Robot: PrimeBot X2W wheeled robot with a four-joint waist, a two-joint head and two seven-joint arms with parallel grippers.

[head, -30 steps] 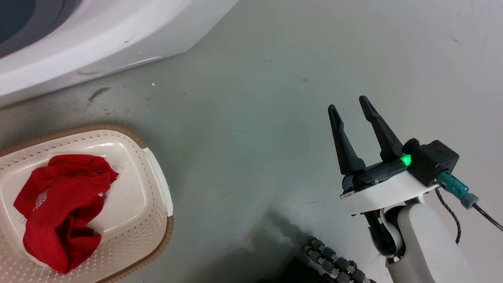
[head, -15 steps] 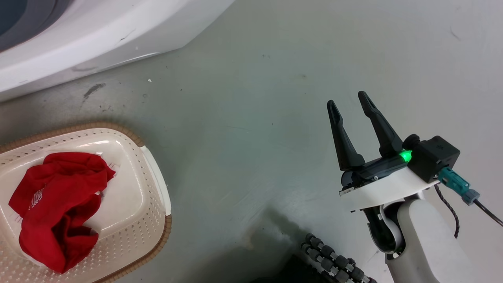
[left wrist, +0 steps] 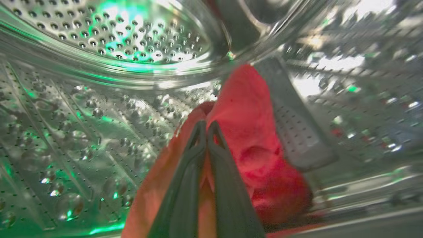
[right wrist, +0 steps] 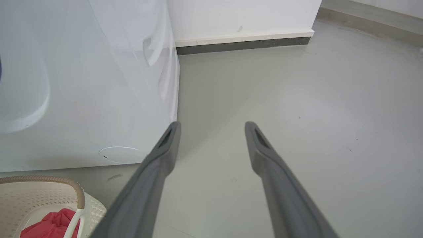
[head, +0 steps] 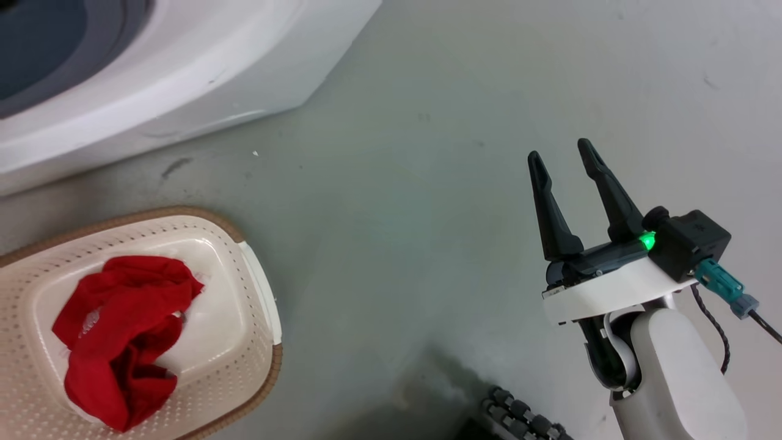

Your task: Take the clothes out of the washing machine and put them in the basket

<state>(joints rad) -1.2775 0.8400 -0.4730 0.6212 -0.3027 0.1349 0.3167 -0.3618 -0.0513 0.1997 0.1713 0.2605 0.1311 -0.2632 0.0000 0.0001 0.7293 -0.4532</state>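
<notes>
Grey floor [right wrist: 297, 99] (scuffed) meets white wall [right wrist: 238, 16], dark skirting [right wrist: 241, 45].

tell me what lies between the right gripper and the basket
Nothing: in the head view, bare grey floor separates the open right gripper from the basket holding red clothes.

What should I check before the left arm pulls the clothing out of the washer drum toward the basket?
1. Left tool shut on the drum garment: ok, fabric drawn up to its tips.
2. Drum garment free of the drum paddle: cannot tell.
3. Basket has room: ok, one red piece lies inside.
4. Right tool open and away from the basket: ok.
</notes>
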